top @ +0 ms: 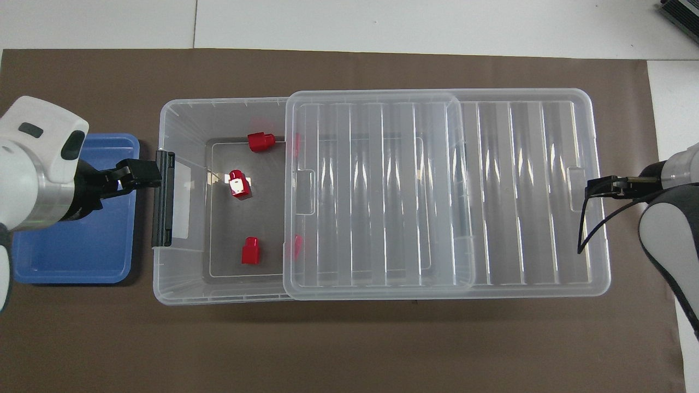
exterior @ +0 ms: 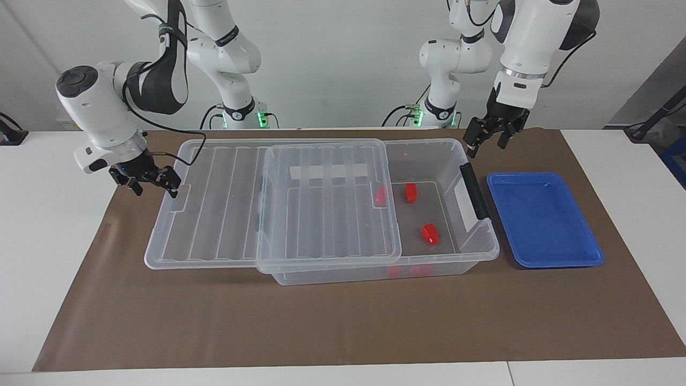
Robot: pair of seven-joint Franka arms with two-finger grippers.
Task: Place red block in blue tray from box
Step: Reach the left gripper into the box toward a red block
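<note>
One large clear plastic box (exterior: 471, 252) lay on the tabletop (exterior: 53, 214), its ribbed transparent lid (exterior: 225, 209) slid toward the right arm's end, uncovering three small red plastic blocks (exterior: 430, 234). The right tool (exterior: 153, 182), fingers spread, hung at the lid's outer edge. The left tool (exterior: 489, 136), fingers spread, hung above the box's black handle (exterior: 475, 191), well apart from the blocks. One empty shallow blue plastic tray (exterior: 546, 257) sat beside the box.

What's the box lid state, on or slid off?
Slid partly off. The lid overhangs the box toward the right arm's end, baring the end beside the blue tray, where red blocks show uncovered.
</note>
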